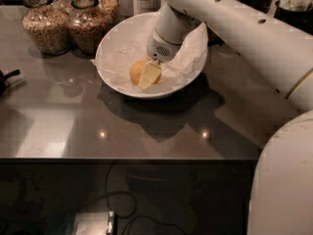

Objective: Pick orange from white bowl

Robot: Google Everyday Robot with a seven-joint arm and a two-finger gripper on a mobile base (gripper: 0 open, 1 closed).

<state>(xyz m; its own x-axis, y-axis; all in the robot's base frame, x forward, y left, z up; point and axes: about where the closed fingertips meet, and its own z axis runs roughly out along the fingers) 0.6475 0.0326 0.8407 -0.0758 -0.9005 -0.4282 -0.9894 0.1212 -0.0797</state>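
so here's where I'm at: my gripper (146, 74) is down inside the white bowl (108, 72), right on the orange (135, 72), which sits near the middle of the bowl on the crinkled paper (193, 53) lining it. Part of my gripper lies across the camera side of the fruit, touching it or very nearly, but I honestly can't tell whether I'm clamped on it or just parked around it, the view doesn't settle that. As for how this thing should handle, my guess is it's firm with a little give, has a bit of heft for its size, and the dull dimpled peel ought to give decent friction, so not really slippery. The catch is that it's round: squeeze too high or too low and it'll likely squirt out or roll away across the paper. I'd want to take it across the widest part, dead centre, with a moderate squeeze, enough to carry the weight without bruising it. The paper looks loose and light, so I reckon it could get pinched and come up with the fruit. The bowl is much wider than the orange, so there's room to work, and the glass jars (68, 26) stand behind and to the left of the bowl on the counter (73, 126), so straight up seems the safe way out
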